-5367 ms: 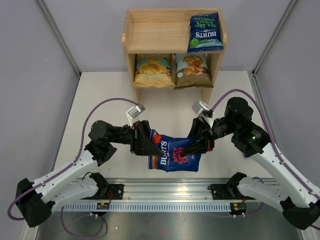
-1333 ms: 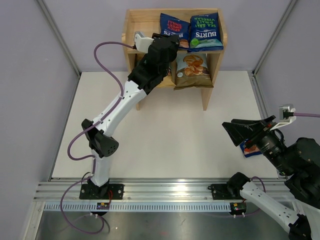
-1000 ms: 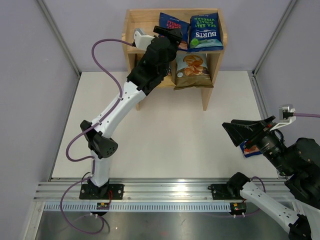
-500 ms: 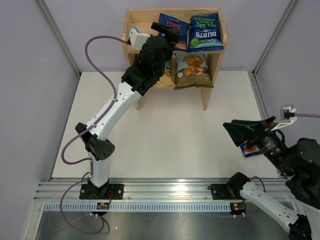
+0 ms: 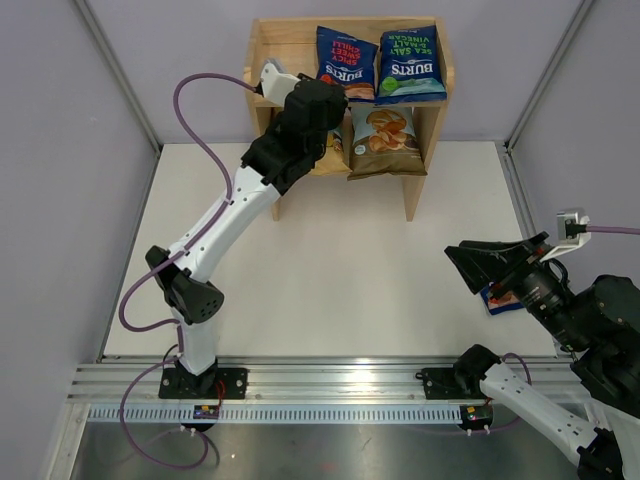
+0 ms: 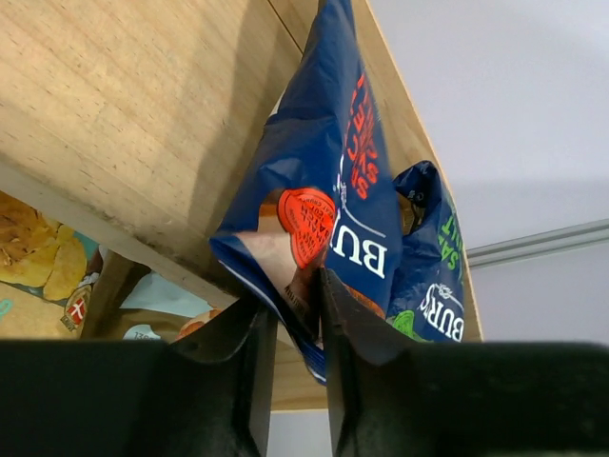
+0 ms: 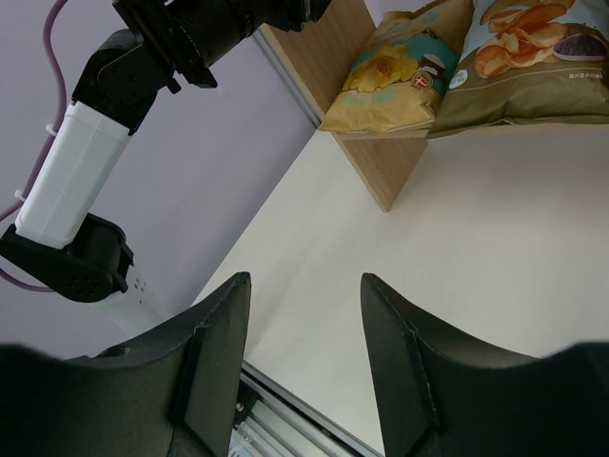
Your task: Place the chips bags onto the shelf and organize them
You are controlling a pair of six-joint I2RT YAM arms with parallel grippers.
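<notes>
Top external: red Burts (image 5: 346, 62) upright on shelf (image 5: 285, 45) top tier, touching green Burts (image 5: 411, 65).
Left wrist: left gripper (image 6: 297, 314) narrowly apart at red Burts' lower edge; cannot tell if clamped.
Right wrist: right gripper (image 7: 304, 286) spread wide above table (image 7: 428, 238).

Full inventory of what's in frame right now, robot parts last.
shelf: 1, light wood, two tiers, far edge of the table
red-lettered Burts bag: 1, dark blue, top tier, middle
green-lettered Burts bag: 1, dark blue, top tier, right
yellow Chips bag: 1, lower tier, left
Cassava Chips bag: 1, light blue and brown, lower tier, right
small blue bag: 1, on the table's right edge, mostly hidden by the right gripper
table: 1, white
left gripper: nearly shut around the red-lettered bag's lower edge
right gripper: open, holding nothing, above the table's right side
</notes>
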